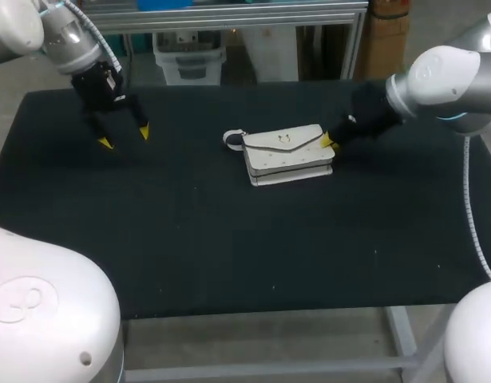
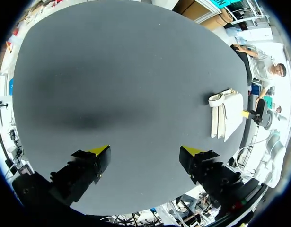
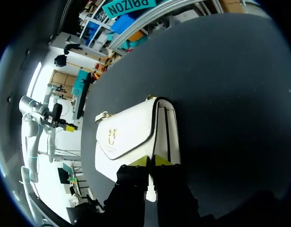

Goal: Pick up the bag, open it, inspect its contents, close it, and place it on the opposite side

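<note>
You have one bag on one desk, and two arms, left arm and right arm, each with one pair of jaws.

No legible text on the bag (just an emblem)

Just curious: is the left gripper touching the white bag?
No, the left gripper hangs open over bare table, apart from the bag.
</note>
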`<state>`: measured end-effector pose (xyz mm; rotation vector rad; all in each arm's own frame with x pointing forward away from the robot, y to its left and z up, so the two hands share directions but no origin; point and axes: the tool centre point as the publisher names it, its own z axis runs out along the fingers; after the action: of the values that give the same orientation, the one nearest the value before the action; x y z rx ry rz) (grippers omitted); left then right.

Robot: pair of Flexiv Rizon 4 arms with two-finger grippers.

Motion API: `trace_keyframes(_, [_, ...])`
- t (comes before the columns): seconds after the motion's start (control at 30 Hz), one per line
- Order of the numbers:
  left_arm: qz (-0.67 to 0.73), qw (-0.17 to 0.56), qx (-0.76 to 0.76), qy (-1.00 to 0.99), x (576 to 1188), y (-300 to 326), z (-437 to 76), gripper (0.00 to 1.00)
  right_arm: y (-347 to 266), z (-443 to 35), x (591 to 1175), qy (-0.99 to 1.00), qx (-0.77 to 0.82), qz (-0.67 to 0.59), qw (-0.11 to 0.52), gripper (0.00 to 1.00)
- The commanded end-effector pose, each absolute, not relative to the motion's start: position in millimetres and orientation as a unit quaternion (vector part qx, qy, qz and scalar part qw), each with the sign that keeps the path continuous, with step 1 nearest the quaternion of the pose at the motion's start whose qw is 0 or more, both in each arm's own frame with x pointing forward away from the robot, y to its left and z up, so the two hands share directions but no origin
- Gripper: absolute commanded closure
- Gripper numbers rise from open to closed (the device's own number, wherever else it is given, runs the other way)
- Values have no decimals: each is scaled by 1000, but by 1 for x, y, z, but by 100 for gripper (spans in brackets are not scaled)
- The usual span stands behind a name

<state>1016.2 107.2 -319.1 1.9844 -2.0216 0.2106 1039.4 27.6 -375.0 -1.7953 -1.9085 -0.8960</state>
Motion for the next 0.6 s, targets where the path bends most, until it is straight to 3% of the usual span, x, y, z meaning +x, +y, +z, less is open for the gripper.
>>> trace_keyframes(0.03, [86, 108, 703, -697, 1010, 114, -316, 0, -8, -372, 1043, -665, -651, -328, 160, 100])
trace_keyframes(0.6, [75, 18, 713, -697, 1034, 134, -319, 0, -104, -374, 1079, -667, -663, -294, 169, 100])
